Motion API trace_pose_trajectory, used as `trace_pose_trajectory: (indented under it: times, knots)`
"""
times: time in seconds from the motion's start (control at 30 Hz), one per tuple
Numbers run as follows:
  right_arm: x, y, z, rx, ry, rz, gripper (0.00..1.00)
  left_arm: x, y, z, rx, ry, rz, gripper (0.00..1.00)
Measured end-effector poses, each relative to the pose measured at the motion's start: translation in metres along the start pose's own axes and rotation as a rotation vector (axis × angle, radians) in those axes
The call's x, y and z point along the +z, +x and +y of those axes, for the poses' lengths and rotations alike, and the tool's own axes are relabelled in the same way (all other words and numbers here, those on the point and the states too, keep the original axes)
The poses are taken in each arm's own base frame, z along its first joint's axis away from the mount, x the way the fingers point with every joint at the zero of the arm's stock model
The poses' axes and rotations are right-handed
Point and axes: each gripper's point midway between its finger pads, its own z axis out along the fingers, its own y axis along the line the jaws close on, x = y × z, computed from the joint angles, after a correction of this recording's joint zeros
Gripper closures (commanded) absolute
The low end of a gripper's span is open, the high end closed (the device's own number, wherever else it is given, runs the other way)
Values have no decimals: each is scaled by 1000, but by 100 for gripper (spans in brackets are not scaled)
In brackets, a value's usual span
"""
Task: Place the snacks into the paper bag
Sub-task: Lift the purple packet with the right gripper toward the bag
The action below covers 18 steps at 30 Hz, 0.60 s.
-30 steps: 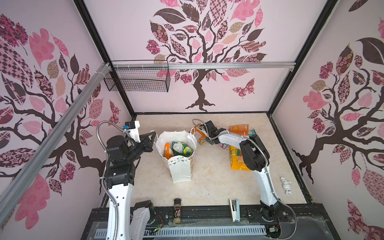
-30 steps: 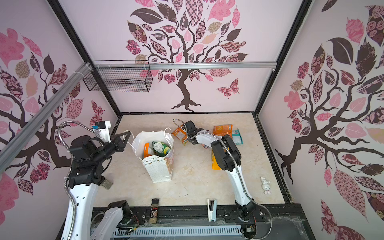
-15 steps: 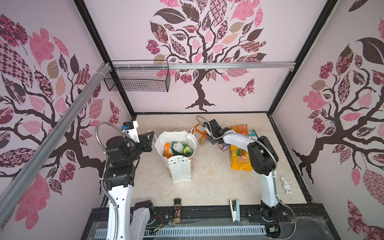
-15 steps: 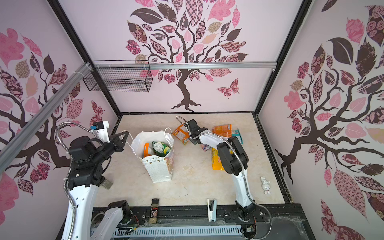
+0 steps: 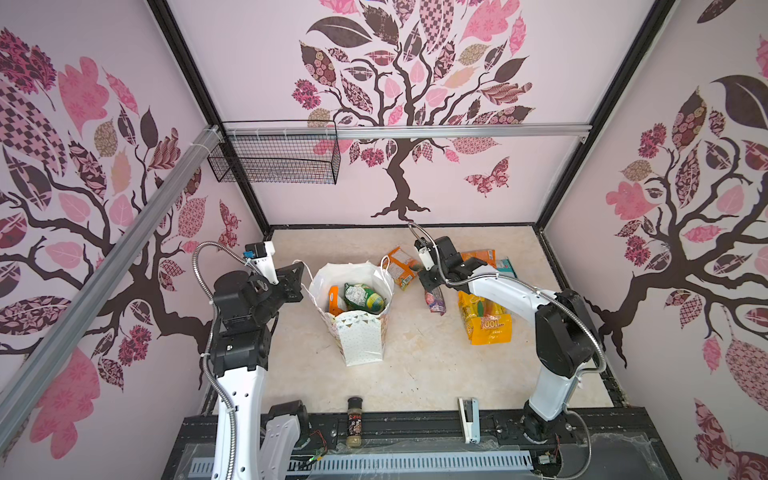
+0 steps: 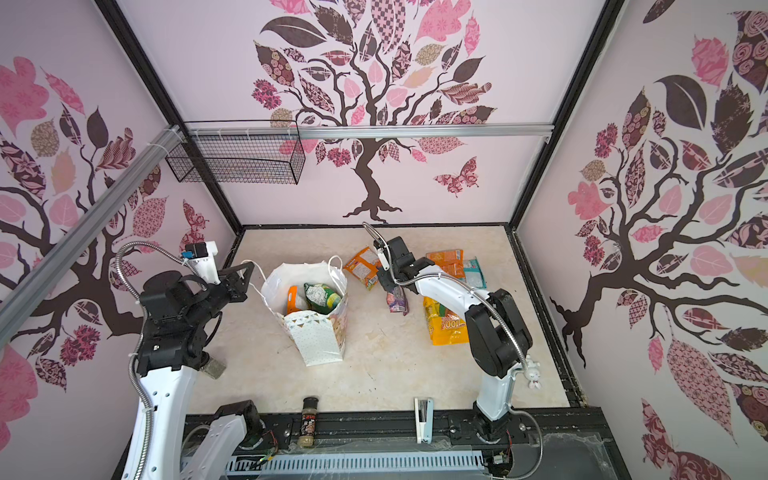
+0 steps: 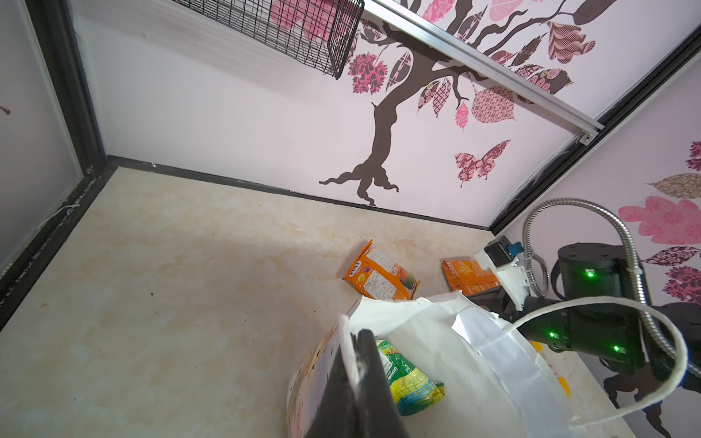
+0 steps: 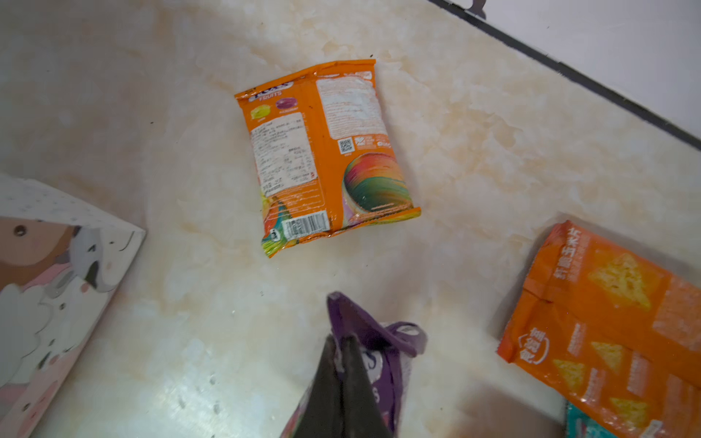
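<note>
The white paper bag (image 5: 359,340) (image 6: 318,340) stands upright, mouth open. My left gripper (image 5: 306,277) (image 7: 358,335) is shut on its left rim (image 7: 436,330). Inside lie a green packet (image 5: 363,297) (image 7: 409,379) and an orange one (image 5: 334,299). My right gripper (image 5: 430,286) (image 8: 341,339) is shut on the top edge of a purple packet (image 5: 435,302) (image 8: 383,333), right of the bag. An orange fruit-sweets packet (image 5: 400,267) (image 8: 326,151) lies behind it. Orange chips (image 5: 482,257) (image 8: 607,326), yellow packets (image 5: 484,320) and a teal packet (image 5: 507,268) lie further right.
A dark-capped spice jar (image 5: 354,419) and a white stapler (image 5: 468,417) sit at the front edge. A small white figure (image 6: 533,372) lies by the right arm's base. A wire basket (image 5: 276,156) hangs on the back wall, above the left arm.
My right gripper has drawn away from the orange fruit-sweets packet toward the front and shut on the purple packet. The left gripper keeps its hold on the bag rim.
</note>
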Motion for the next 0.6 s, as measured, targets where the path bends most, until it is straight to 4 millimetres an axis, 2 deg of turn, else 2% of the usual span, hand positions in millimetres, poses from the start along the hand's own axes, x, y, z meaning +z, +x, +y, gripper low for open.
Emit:
trace_pose_trajectory:
  times: [0.1,0.27,0.47,0.6]
  knots:
    - [-11,7,6,31,-42,-5,100,1,0,0,-4,2,3,100]
    - [-44,2,14,69,-99,-63,100,5,1,-3,-19,32,12,100]
    - [-102,-29,22,98,-169,-202,100,12,8,0,-40,41,45,100]
    - [-127,-43,25,121,-196,-238,100,15,11,2,-51,37,62,100]
